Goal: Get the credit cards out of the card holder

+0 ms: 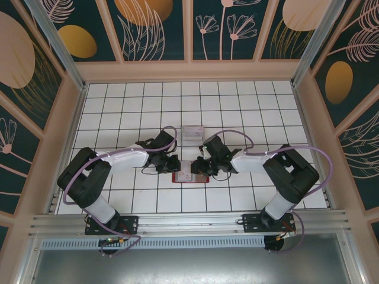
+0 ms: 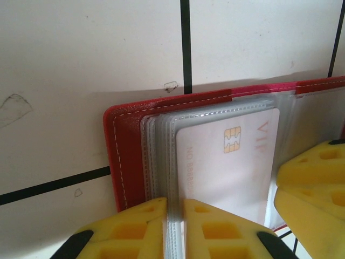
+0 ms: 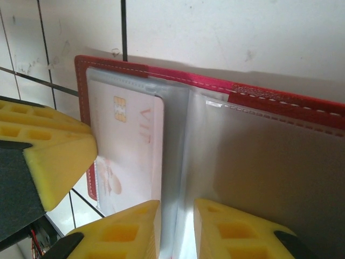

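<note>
Top external view is showing the tiled table (image 1: 118, 118) taking up most of the floor. The left arm (image 1: 118, 161) and the right arm (image 1: 260, 161) are reaching inward from either side and meeting near the middle. A clear tray (image 1: 193, 135) is sitting just beyond the spot where they meet.

The card holder (image 1: 189, 177) is lying open and flat on the tiles between the two wrists, near the front centre of the table. Its red cover is facing down and its clear sleeves are facing up.

Left wrist view is showing a pale credit card (image 2: 226, 162) with a gold chip and reddish lettering. It is sitting inside the top sleeve, on the half of the holder nearer the left arm.

The left gripper (image 2: 175, 226) is pinching the stacked sleeve edges on that side. Its yellow pads are standing almost together, with the plastic leaves running through the narrow slit between them, so it is grasping the card holder by its sleeves.

The right gripper (image 3: 177, 232) is straddling a single clear leaf at the holder's centre fold, its pads standing a little apart. Whether they are pressing on the leaf or merely flanking it I cannot tell.

Each wrist view is also catching a yellow pad of the other gripper close beside the card.
</note>
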Controlling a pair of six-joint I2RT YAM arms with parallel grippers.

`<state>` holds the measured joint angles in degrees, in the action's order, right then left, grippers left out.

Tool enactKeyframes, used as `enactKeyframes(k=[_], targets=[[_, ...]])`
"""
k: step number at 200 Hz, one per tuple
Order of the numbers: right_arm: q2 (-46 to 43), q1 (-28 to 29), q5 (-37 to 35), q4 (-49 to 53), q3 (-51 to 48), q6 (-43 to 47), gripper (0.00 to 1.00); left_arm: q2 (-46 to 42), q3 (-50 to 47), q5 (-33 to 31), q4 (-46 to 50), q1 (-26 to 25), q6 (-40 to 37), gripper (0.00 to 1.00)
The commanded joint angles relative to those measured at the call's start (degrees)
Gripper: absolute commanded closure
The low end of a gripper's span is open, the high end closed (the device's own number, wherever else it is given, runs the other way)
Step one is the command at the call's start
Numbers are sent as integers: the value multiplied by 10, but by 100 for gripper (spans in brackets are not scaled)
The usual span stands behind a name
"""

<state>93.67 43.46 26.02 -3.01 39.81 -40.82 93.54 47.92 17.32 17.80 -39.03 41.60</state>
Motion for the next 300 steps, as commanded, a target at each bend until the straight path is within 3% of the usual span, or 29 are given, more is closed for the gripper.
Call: enactKeyframes(k=[1, 71, 92, 159, 210, 300], targets=[[13, -4, -1, 3, 13, 2, 75, 8, -1, -31, 46, 1, -8, 82], [33, 4, -13, 27, 28, 1, 68, 3, -2, -33, 47, 0, -7, 82], [33, 5, -25, 39, 31, 2, 73, 2, -2, -33, 48, 0, -8, 82], [43, 7, -44, 67, 41, 7, 74, -6, 10, -45, 66, 1, -17, 79], [33, 8, -59, 75, 41, 6, 84, -17, 14, -50, 68, 1, -15, 78], [-12, 8, -74, 88, 47, 0, 86, -47, 38, -57, 82, 0, -7, 77]])
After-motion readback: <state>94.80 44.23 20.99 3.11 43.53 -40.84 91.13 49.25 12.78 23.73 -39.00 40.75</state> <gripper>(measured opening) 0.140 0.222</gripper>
